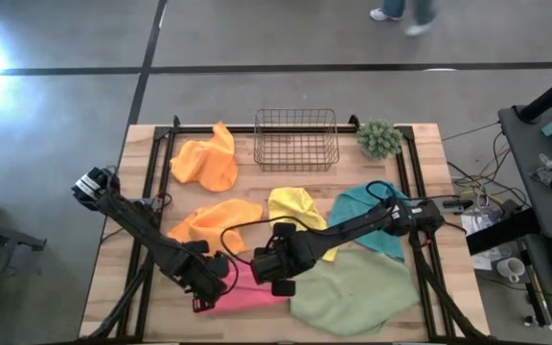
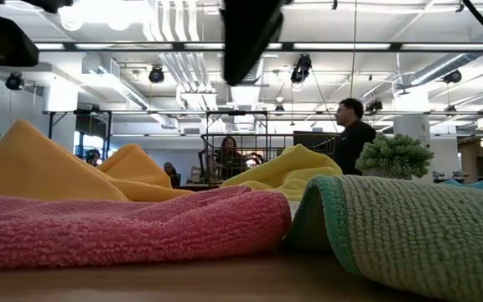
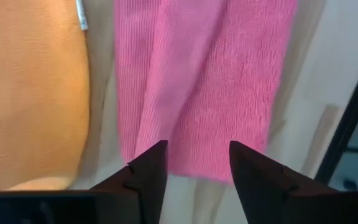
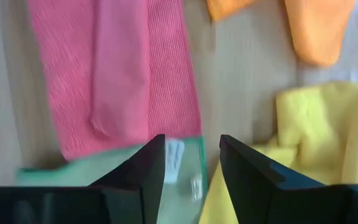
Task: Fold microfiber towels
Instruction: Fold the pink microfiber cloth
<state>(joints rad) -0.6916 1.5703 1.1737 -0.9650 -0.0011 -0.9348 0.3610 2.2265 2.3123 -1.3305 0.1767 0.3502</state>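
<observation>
Pink ribbed microfiber towel (image 3: 197, 81) fills my left wrist view, lying directly ahead of my left gripper (image 3: 194, 168), whose fingers stand parted with nothing between them. I judge it partly folded at best: it reads as a long, doubled strip, though not yet squared off.

My right gripper (image 4: 188, 165) hovers just beside the left one, fingers likewise spread and empty. Below its tips lies the corner of the large light green plush towel (image 1: 357, 292), white tag showing, with the pink towel just beyond and the crumpled yellow towel (image 4: 319, 134) off to one side.

Everything else looks untouched, as far as I can judge. From above, I see one rumpled orange towel (image 1: 217, 222) close behind my left gripper, a second bunched orange towel (image 1: 209, 161) well beyond it near the empty wire basket (image 1: 296, 139), and the teal towel (image 1: 370, 218) under my right arm's forearm. None of these lies flat or folded, and nothing sits in the basket.

So I reckon the job has barely begun: no towel in hand, six left.
</observation>
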